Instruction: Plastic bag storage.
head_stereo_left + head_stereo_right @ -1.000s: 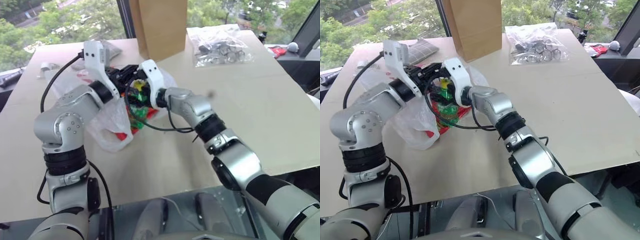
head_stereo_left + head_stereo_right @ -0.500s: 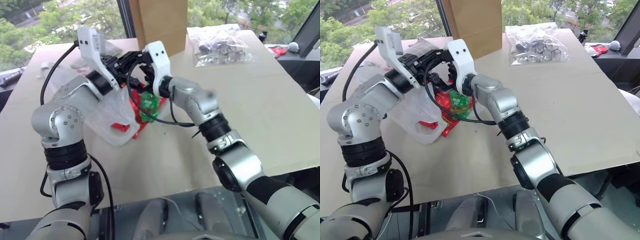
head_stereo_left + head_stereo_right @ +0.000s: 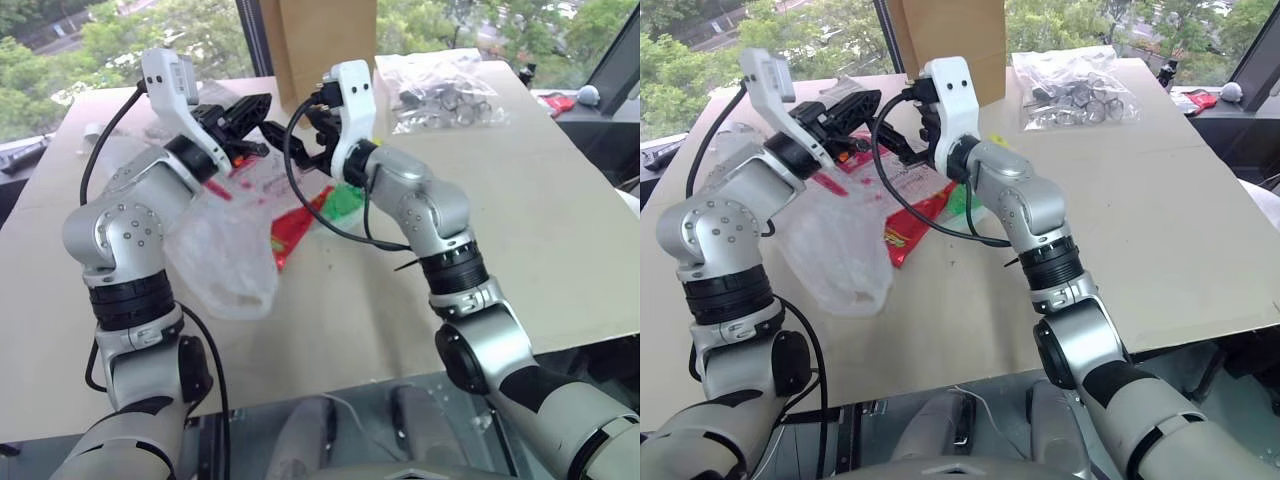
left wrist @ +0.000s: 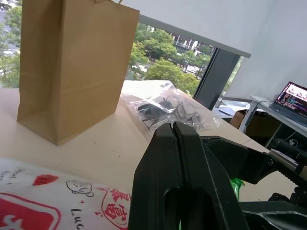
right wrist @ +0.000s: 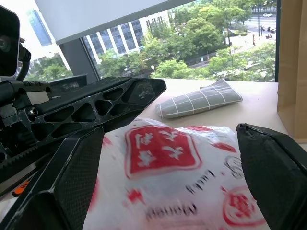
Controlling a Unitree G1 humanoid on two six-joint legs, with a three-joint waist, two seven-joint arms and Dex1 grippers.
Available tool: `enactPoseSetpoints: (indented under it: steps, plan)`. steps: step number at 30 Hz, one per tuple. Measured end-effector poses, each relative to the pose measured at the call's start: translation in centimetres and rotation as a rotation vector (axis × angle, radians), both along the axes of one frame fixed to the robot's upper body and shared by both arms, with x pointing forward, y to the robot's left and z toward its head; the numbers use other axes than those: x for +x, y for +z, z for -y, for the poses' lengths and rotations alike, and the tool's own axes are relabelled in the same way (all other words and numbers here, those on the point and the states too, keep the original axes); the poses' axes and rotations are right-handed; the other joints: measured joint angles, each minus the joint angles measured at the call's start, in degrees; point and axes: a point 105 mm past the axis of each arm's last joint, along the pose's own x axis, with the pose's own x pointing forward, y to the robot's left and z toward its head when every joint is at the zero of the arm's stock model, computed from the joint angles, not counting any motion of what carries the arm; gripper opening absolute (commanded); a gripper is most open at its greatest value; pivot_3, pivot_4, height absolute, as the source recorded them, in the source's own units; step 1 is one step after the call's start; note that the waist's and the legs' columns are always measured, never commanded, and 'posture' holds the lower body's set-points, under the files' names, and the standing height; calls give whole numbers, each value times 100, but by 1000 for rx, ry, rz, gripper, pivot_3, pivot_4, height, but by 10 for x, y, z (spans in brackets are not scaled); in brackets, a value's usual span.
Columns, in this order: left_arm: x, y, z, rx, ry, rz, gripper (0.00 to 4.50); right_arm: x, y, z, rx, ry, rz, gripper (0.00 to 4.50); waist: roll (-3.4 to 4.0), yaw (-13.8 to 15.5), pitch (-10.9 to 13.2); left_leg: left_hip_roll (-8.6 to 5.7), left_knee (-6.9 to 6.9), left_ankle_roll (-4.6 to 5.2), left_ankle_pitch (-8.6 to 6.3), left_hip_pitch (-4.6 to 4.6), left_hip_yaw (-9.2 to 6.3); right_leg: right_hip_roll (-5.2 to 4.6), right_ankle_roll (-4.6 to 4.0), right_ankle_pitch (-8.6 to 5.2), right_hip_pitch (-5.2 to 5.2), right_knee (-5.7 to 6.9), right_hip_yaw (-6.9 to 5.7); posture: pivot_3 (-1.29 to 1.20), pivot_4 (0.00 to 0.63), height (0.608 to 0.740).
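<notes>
The left gripper (image 3: pixel 258 108) is closed, its two black fingers (image 4: pixel 178 158) pressed together, and it is empty, above the plastic bag (image 3: pixel 228 240). The bag lies on the table (image 3: pixel 560 220), below and a little toward the robot. The right gripper (image 3: pixel 300 135) is just beside the left one, its fingers (image 5: pixel 276 163) wide apart, with the printed film of the bag between them. Behind both grippers stands a brown paper bag (image 3: pixel 318 45), and a clear bag of dark parts (image 3: pixel 440 90) lies beyond the right gripper.
</notes>
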Motion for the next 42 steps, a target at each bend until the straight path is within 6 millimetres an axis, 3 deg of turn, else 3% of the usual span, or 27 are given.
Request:
enactPoseSetpoints:
  steps: [6, 9, 14, 20, 23, 27, 38, 42]
  plan:
    - [0, 0, 0, 0, 0, 0, 0, 0, 0, 0, 0, 0, 0, 4463, 0, 30, 0, 0, 0, 0, 0, 0, 0, 0, 0, 0, 0, 0, 0, 0, 0, 740]
    - [1, 0, -2, -3, 10, -3, 836, 0, 0, 0, 1, 2, 0, 4500, 0, 38, 0, 0, 0, 0, 0, 0, 0, 0, 0, 0, 0, -1, 0, 0, 0, 740]
    - [4, -1, -13, -10, 64, -9, 2966, -1, 2, 1, 8, 7, 5, 4500, 0, 37, 0, 0, 0, 0, 0, 0, 0, 0, 0, 0, 0, -1, 0, 0, 0, 740]
    - [3, 1, -17, -21, 77, -5, 2966, -1, 2, 1, 8, 8, 3, 4500, 0, 42, 0, -1, 0, 0, 0, 0, 0, -1, 0, 0, 0, -1, 0, 0, 0, 740]
    - [8, -26, -17, -13, 100, -76, 2966, 7, -27, 11, -9, -36, -68, 4500, -23, 13, -297, 0, -24, -8, 2, -7, 2, 6, -2, -1, -18, -2, -7, 0, 0, 740]
    - [10, -55, -24, 8, 163, -127, 2966, 14, -55, 34, -18, -129, -104, 4500, -56, -91, -476, -4, -13, -6, 3, 8, 3, 2, -4, 4, 13, -46, -10, 0, 0, 740]
    - [1, -118, -31, 93, 302, -190, 2966, 14, -111, 92, -31, -357, -139, 4500, -62, -96, -568, 1, -16, 10, -8, 139, 16, 9, -8, 6, 117, -2, 7, 0, 0, 740]
    - [-6, -137, -33, 126, 345, -205, 4202, 8, -133, 111, -48, -433, -158, 4500, -60, -77, -588, 1, -16, -6, 1, 138, 15, 7, -8, 6, 117, -3, 7, 0, 0, 740]
